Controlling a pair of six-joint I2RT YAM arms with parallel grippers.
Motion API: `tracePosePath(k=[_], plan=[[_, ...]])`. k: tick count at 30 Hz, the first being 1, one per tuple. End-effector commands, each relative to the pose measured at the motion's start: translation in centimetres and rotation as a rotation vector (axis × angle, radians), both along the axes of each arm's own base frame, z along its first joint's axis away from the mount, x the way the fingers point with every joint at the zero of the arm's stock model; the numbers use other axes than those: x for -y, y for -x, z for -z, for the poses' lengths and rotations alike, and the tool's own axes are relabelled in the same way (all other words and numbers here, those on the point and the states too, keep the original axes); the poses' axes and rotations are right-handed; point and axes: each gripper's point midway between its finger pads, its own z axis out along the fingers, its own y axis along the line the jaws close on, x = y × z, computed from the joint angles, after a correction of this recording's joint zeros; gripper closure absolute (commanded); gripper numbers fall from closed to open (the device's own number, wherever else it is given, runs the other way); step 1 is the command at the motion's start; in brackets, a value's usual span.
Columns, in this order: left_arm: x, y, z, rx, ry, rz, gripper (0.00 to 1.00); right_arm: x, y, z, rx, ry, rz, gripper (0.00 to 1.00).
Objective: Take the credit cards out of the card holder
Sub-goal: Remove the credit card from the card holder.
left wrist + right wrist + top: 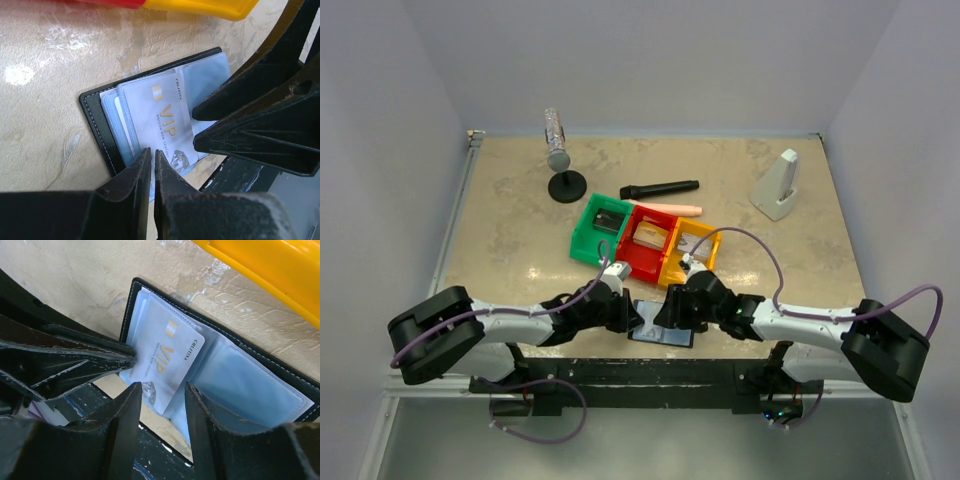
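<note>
Card holder (97, 125): black, lying open and flat, just on the arms' side of the yellow bin (270, 270).
Contents: VIP card (160, 120), showing among clear sleeves.
Handling, judged: card light, stiff and slick; best taken by the edge farthest from the bin.
Left gripper (152, 156): closed to a slit, at the card's left edge.
Right gripper (161, 390): moderately spread, straddling the card's end.

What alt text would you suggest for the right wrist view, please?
An open black card holder lies on a beige table, a pale blue VIP card in its clear sleeves. The right gripper, fingers apart, hovers at the card's lower edge; the left gripper meets its side.
</note>
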Motion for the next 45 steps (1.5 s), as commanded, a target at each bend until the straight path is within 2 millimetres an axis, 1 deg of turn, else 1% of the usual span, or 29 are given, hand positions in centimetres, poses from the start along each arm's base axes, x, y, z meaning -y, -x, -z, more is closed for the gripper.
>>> tracePosePath(k=[1, 10, 13, 17, 20, 26, 35, 41, 45], plan=[[0.9, -1.0, -0.8, 0.011, 0.026, -0.027, 0.89, -0.8, -0.2, -0.5, 0.009, -0.041, -0.003, 0.55], [0.1, -0.5, 1.0, -0.043, -0.006, -0.058, 0.94, -0.4, -0.1, 0.0, -0.004, -0.032, 0.009, 0.56], [-0.3, -0.5, 1.4, -0.05, -0.014, -0.071, 0.95, -0.1, 0.0, 0.2, -0.004, -0.029, 0.022, 0.56], [-0.6, -0.4, 1.6, -0.056, -0.016, -0.083, 0.96, -0.2, 0.0, 0.4, -0.01, -0.037, 0.026, 0.56], [-0.7, -0.3, 1.6, -0.057, -0.012, -0.085, 0.96, -0.5, 0.0, 0.3, -0.008, -0.056, 0.024, 0.56], [-0.9, -0.2, 1.7, -0.064, -0.012, -0.089, 0.96, -0.9, -0.2, -0.4, 0.013, -0.099, 0.025, 0.57], [-1.1, 0.0, 1.8, -0.067, -0.012, -0.091, 0.95, -0.7, -0.3, -1.2, 0.035, -0.122, 0.033, 0.58], [-1.1, 0.0, 1.9, -0.067, -0.008, -0.093, 0.95, -1.1, -0.2, -1.0, 0.027, -0.138, 0.024, 0.58], [-1.3, 0.1, 1.6, -0.061, 0.003, -0.093, 0.94, -1.0, -0.1, -0.5, 0.011, -0.124, 0.031, 0.58]])
